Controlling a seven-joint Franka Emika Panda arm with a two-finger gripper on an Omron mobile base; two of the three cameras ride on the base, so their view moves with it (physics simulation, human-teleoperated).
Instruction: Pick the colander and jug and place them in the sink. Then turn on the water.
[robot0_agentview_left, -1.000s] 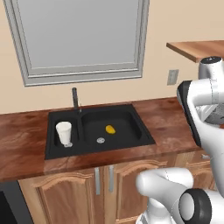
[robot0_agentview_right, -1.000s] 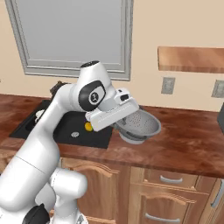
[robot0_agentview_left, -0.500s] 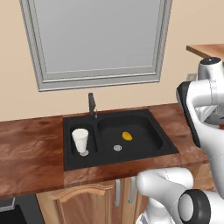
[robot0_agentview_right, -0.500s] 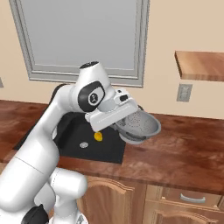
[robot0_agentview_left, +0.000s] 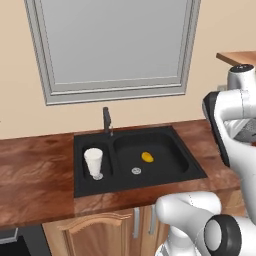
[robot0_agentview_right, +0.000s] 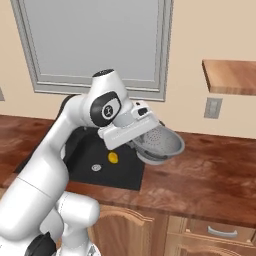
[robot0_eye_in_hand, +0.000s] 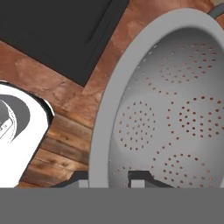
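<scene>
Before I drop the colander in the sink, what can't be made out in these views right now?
- Colander underside and base: hand view shows the perforated inside only.
- Sink's small basin and jug: right base view, hidden behind the arm.
- Yellow object in the large basin: too small to identify.
- Faucet handle position: too small.
</scene>
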